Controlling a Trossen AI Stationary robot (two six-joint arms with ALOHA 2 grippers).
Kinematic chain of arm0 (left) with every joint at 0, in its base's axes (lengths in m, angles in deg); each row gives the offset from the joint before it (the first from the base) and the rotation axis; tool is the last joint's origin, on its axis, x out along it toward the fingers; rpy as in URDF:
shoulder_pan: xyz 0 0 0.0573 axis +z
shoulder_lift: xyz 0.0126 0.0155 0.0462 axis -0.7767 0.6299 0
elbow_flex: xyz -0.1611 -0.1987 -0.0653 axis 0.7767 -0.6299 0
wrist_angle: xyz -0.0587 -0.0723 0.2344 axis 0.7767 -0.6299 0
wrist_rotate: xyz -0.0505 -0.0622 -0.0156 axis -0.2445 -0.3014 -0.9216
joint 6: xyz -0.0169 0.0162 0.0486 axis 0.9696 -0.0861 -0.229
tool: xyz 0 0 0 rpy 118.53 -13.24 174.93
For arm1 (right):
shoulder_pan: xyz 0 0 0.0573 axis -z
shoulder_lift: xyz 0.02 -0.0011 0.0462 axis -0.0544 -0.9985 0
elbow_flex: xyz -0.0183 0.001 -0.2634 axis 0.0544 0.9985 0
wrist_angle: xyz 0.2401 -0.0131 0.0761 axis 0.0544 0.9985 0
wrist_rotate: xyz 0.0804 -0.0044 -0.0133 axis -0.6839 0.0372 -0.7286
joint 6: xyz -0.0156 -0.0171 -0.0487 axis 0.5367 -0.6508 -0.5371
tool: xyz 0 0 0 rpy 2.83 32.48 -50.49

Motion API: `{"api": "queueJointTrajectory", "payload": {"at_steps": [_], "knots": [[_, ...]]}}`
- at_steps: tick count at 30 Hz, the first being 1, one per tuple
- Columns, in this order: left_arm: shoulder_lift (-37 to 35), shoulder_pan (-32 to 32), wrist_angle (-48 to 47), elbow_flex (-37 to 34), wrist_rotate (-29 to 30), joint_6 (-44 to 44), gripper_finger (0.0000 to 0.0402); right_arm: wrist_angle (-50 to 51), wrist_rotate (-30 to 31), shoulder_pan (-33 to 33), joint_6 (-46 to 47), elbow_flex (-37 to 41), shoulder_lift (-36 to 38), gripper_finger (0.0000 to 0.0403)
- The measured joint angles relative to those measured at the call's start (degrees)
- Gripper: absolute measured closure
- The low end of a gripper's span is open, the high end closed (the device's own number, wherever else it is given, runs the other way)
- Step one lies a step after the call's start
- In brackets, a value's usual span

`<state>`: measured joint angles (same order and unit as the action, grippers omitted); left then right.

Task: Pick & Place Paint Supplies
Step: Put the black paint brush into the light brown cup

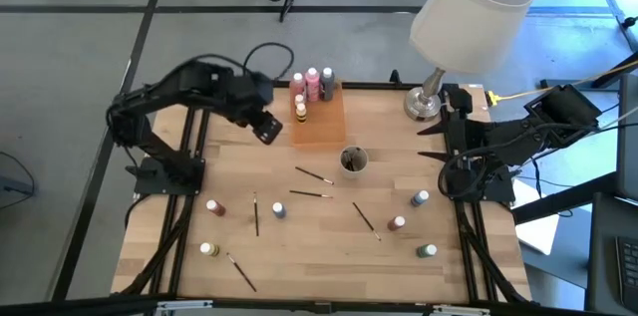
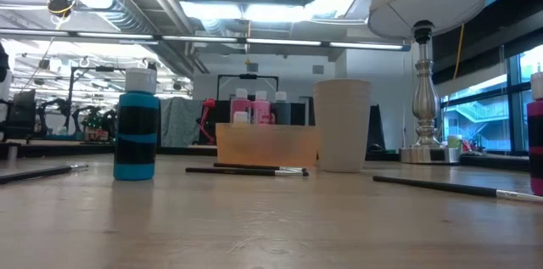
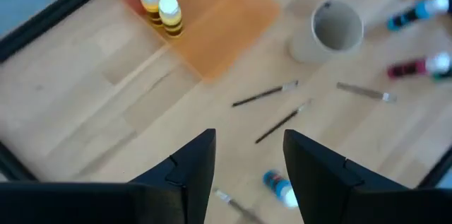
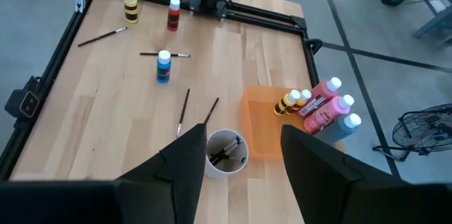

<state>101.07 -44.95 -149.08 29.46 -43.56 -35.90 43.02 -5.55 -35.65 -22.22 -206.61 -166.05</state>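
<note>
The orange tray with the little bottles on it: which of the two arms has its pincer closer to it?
The left. Its pincer hovers high above the table, to the left of the orange tray, empty and open. The right pincer waits across the table near the lamp, farther from the tray.

bottles: 11 (5 on tray) | loose brushes: 5 | cup: 1

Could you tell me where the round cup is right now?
In the high view, the cup stands mid-table, just in front of the orange tray's right corner.
</note>
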Motion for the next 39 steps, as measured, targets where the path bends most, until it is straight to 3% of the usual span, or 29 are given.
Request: {"api": "queueJointTrajectory", "payload": {"at_steps": [5,12,28,35,39], "knots": [[-0.08,-4.38,-0.28,-3.60,1.78,12.78,0.0245,-0.01,-1.97,0.02,-1.13,0.02,0.00,0.0216],[-0.01,-10.83,-0.20,-10.48,-2.35,24.00,0.0257,-0.01,-3.58,0.00,-1.99,0.01,0.00,0.0216],[0.27,-21.17,2.71,-30.96,-5.31,53.37,0.0261,-0.03,-9.64,-0.02,-2.79,0.02,-0.66,0.0216],[0.27,-21.83,14.94,-40.35,-7.90,56.31,0.0261,-0.03,-12.09,-0.07,-3.80,0.02,-1.67,0.0216],[0.27,-19.45,19.38,-45.63,-12.54,55.15,0.0261,-0.03,-12.08,-0.04,-4.01,0.02,-2.46,0.0216]]}}
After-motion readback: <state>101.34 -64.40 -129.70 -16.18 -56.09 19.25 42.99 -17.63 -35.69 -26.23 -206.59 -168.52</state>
